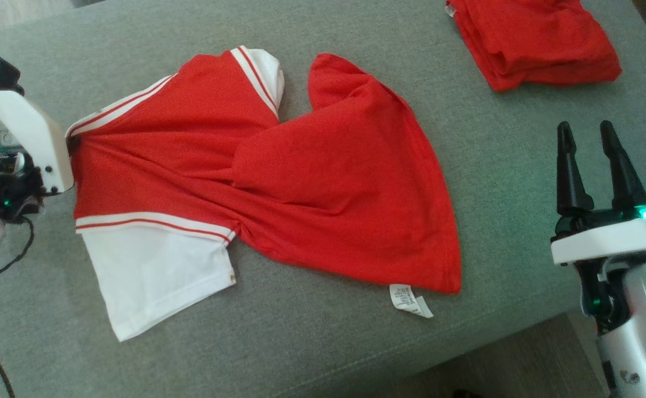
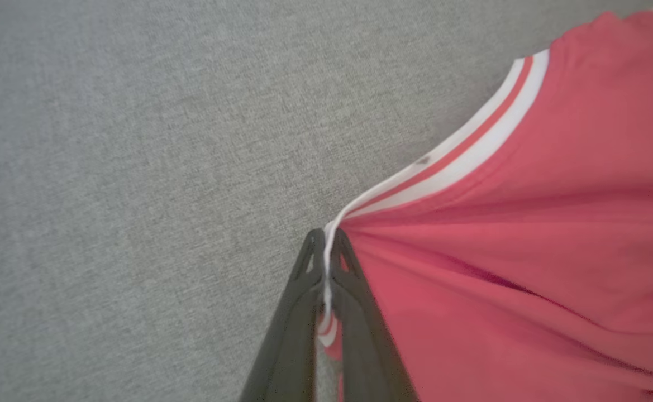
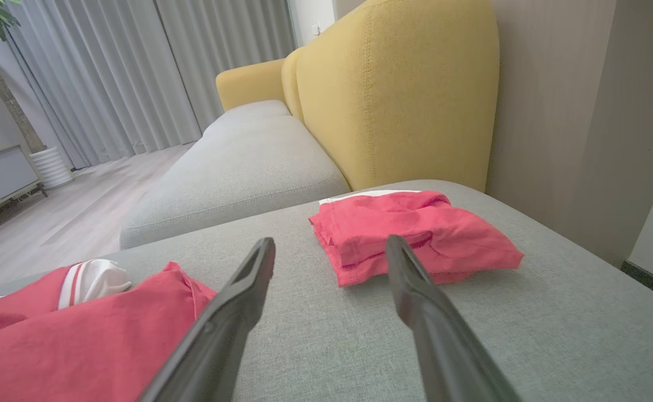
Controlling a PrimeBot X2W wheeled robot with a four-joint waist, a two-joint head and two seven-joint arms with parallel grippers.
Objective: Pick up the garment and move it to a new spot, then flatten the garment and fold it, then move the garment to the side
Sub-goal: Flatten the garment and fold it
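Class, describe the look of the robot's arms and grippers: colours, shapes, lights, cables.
Right gripper: two long, tapering black fingers on a white mount, silver forearm, green lights. Left gripper: dark fingers with triangular cut-outs, white housing, green light, black cable.

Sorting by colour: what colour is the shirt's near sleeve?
White sleeve, with a red stripe; best in head view.

folded red pile [image 1: 532, 41] crowds far right corner.

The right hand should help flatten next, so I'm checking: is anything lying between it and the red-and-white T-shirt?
Nothing visible does. Only bare grey cushion lies between the open right hand and the red hem of the T-shirt; the folded red garment sits farther back, off that line.
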